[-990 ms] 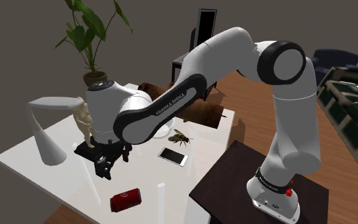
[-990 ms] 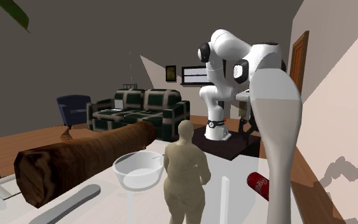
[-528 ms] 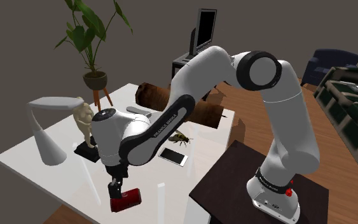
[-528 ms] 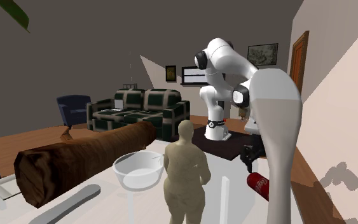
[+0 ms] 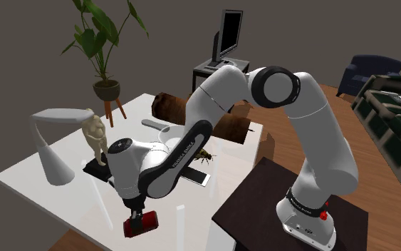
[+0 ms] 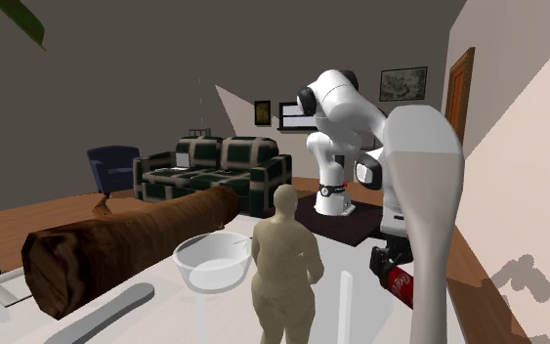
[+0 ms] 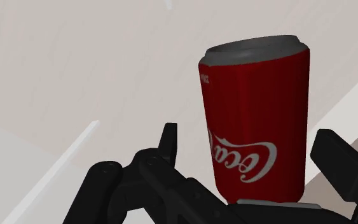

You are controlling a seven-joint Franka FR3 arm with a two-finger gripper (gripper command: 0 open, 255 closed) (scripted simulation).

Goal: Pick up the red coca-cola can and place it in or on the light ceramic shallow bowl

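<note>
- Right at the end effector (image 5: pixel 135 214), your two black fingers (image 7: pixel 336 162) are spread wide, one on each side of the one red Coca-Cola can (image 7: pixel 257 121). There's a clear gap between the can and one finger, and the other finger is just beside it, so nothing's clamped.
- The can is lying on its side on the white worktop (image 5: pixel 85 196), near the edge closest to the shoulder camera. Your arm is bent right down over it.
- Just past that in the shoulder view there's one white phone (image 5: pixel 197 177) lying flat. One bee-looking insect (image 5: pixel 206 152) sits a bit beyond it, and both are partly behind the arm.
- Over on the shoulder view's left you've got one white desk lamp (image 5: pixel 53 146) and one beige figurine (image 5: pixel 94 134) on a dark base, near each other.
- The one light shallow bowl (image 6: pixel 212 262) shows in the second exterior view, just beside the figurine, with one big brown log (image 6: pixel 126 244) on its other side. It's well apart from the can, which lies across the worktop by the lamp's white stem.
- Off the worktop there's the one dark box stand (image 5: pixel 263 196) under your arm. Farther out are one potted plant (image 5: pixel 106 50) on wooden legs and one dark monitor (image 5: pixel 231 32) behind the log.
- Farthest back are one dark green plaid sofa (image 6: pixel 214 166), one navy armchair (image 6: pixel 114 166) and two framed pictures (image 6: pixel 401 83) on the wall.
</note>
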